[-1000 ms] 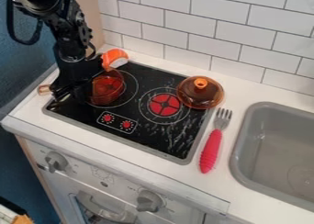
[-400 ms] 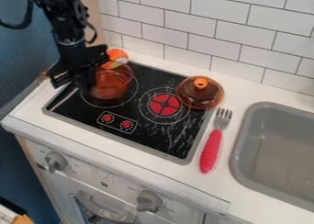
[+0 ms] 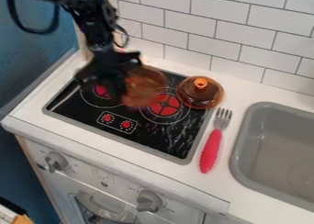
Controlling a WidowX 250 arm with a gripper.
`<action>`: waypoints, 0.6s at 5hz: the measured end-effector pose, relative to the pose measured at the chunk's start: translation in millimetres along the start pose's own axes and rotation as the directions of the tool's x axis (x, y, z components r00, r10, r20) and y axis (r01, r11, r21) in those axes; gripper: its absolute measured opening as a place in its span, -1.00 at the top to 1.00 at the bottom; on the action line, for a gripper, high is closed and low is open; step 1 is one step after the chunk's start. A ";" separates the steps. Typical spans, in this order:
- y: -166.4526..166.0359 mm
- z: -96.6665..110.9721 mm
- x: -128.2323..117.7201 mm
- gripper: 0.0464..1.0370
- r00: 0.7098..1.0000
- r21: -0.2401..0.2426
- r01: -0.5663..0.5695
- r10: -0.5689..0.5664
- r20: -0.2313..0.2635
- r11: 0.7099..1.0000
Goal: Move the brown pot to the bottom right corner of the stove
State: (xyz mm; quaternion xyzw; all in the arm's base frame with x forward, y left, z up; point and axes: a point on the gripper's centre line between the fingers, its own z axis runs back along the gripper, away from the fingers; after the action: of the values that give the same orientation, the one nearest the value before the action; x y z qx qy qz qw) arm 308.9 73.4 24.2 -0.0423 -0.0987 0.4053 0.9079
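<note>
My gripper (image 3: 126, 83) hangs over the left-centre part of the black stove top (image 3: 156, 138), shut on the brown pot. The see-through brown pot (image 3: 145, 86) is on the gripper's right side, blurred, above the stove between the left burner and the right burner. Through its lower edge part of the right red burner is covered. Scratched black surface makes up the stove's bottom right corner.
An amber lid with an orange knob (image 3: 200, 84) lies at the stove's back right corner. A fork with a red handle (image 3: 210, 150) lies right of the stove, and beyond it is a grey sink (image 3: 238, 140). Tiled wall stands behind.
Gripper and pot have gone up off the left burner and moved right, toward the middle of the stove. Lid and fork have stayed put.
</note>
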 end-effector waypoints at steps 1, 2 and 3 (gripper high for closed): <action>-14.3 -4.0 -25.5 0.95 0.991 -0.024 0.135 -0.135 -0.015 0.991; -27.3 -9.8 -40.1 0.95 0.971 -0.026 0.241 -0.241 0.002 0.970; -25.8 -25.4 -47.9 0.95 0.960 -0.018 0.277 -0.278 -0.032 0.961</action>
State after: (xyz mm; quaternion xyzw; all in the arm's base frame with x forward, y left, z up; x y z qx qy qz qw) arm 301.8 20.7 -3.5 -0.0414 -0.0906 0.2725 0.9570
